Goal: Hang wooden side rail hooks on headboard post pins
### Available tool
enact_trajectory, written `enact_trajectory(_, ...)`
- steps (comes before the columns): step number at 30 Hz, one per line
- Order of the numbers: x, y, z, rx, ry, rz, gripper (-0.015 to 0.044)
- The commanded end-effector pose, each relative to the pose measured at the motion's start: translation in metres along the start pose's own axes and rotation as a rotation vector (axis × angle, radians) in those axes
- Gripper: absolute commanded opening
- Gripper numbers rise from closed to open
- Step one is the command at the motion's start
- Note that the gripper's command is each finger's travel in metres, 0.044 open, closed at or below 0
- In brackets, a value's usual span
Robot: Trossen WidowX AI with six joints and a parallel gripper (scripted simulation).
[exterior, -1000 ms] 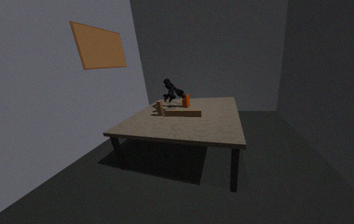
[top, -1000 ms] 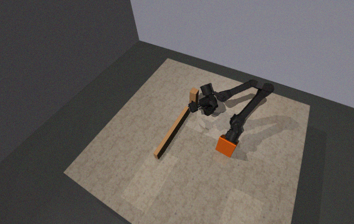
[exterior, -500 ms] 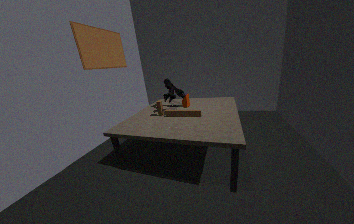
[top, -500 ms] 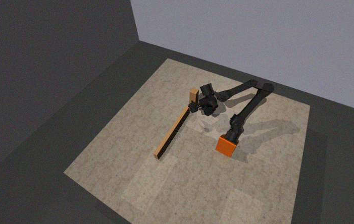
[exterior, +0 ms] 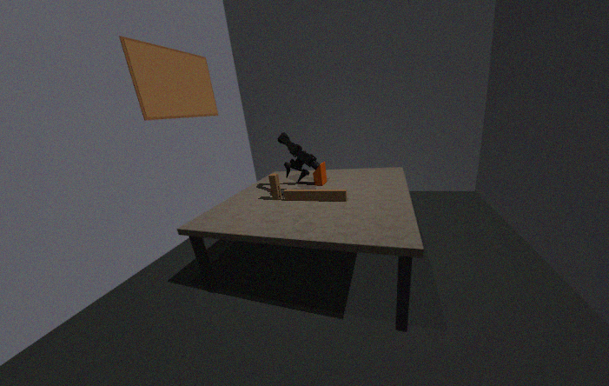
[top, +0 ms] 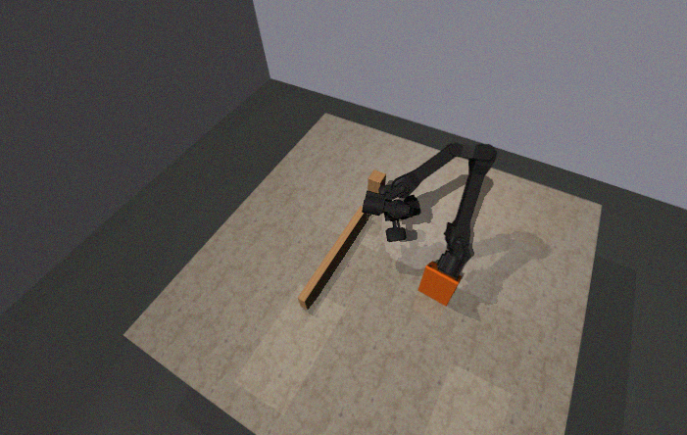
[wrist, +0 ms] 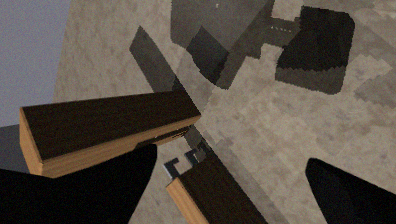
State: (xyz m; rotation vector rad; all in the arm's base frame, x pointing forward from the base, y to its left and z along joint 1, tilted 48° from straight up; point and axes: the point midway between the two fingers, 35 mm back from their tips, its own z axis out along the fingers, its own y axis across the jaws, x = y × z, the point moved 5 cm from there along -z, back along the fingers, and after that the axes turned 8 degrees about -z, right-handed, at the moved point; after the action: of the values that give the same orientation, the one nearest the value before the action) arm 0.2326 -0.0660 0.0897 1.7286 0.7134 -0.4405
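Table, stone-patterned (top: 226, 269) (exterior: 297, 225) (wrist: 300, 130): near edge well apart from the rail. Rail, long brown wooden (top: 332, 259) (exterior: 314, 196) (wrist: 220, 187): on table, steel hooks (wrist: 172, 169) outside slot, near upright wooden post (top: 375, 180) (exterior: 274, 186) (wrist: 105, 125). Claw, black (top: 386, 218) (exterior: 293, 178) (wrist: 231, 154): released, spread wide. Base block, orange (top: 437, 284) (exterior: 320, 173): beyond, open tabletop between.

The wooden rail (top: 333, 258) slants across the speckled table (top: 216, 302), well apart from the orange block (top: 438, 285).
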Motion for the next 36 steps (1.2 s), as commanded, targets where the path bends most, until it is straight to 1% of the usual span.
enact_trajectory(1,0.003,-0.001,-0.002,-0.038,-0.078,-0.349,0.044)
enact_trajectory(9,0.017,0.005,-0.006,-0.109,-0.224,-1.116,0.044)
enact_trajectory(15,0.026,0.014,-0.008,-0.161,-0.273,-1.374,0.044)
enact_trajectory(36,0.027,0.015,-0.008,-0.164,-0.276,-1.388,0.044)
